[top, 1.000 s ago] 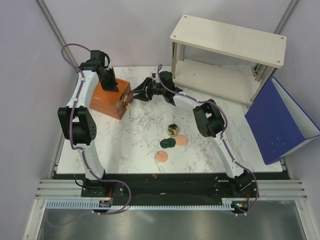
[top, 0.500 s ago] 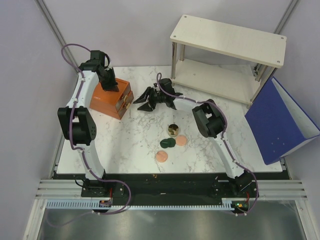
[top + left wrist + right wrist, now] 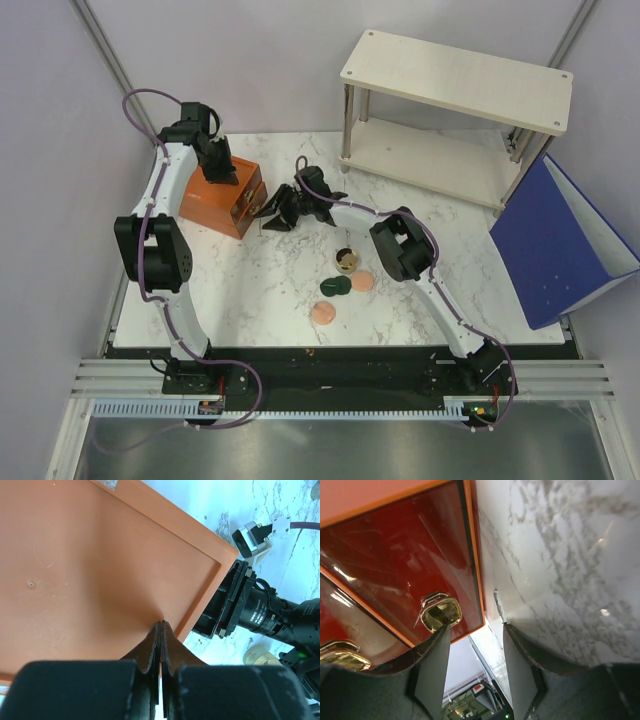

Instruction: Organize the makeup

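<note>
Three kinds of makeup lie mid-table: a gold-lidded round jar [image 3: 347, 261], a dark green compact [image 3: 334, 286] and two peach-pink discs [image 3: 362, 281] [image 3: 322, 313]. The cream bottle and clear tube are out of view. My left gripper [image 3: 220, 166] is shut, its tips pressing on the top of the orange-brown drawer box [image 3: 215, 200], as the left wrist view shows [image 3: 161, 625]. My right gripper [image 3: 268, 212] is open at the box's front. In the right wrist view [image 3: 475, 630] its left finger is at a gold drawer handle [image 3: 440, 611], and the drawer looks closed.
A white two-tier shelf [image 3: 455, 110] stands at the back right. A blue binder [image 3: 560, 240] leans at the right edge. A second gold handle [image 3: 340, 655] shows on the neighbouring drawer front.
My right gripper has moved down at the front of the drawer box. The left gripper and the makeup have not moved.
</note>
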`<state>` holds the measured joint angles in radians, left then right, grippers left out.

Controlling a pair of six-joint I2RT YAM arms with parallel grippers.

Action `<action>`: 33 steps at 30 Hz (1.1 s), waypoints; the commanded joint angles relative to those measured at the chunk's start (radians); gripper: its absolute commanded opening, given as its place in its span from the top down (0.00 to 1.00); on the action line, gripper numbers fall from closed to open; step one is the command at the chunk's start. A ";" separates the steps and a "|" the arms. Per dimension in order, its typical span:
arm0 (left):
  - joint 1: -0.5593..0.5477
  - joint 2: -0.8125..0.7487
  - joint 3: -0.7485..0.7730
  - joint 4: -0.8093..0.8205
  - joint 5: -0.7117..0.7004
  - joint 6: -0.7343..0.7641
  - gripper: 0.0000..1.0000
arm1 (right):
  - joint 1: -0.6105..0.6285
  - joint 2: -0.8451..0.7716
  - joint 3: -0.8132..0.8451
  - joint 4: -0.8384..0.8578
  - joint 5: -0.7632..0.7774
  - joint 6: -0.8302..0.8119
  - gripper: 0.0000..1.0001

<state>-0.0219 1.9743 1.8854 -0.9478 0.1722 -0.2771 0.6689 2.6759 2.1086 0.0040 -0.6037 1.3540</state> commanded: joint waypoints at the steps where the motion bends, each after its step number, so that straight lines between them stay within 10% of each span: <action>1: -0.007 0.028 -0.051 -0.120 -0.008 0.007 0.98 | -0.002 0.030 0.051 -0.027 0.093 0.040 0.46; 26: -0.007 0.060 -0.051 -0.120 0.009 0.050 0.98 | -0.002 0.068 0.071 0.286 0.044 0.200 0.44; 33: -0.009 0.072 -0.040 -0.120 0.018 0.058 0.98 | -0.002 0.068 0.149 0.056 0.079 0.080 0.45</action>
<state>-0.0200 1.9701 1.8763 -0.9459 0.1898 -0.2676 0.6594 2.7388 2.1963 0.1417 -0.5621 1.4872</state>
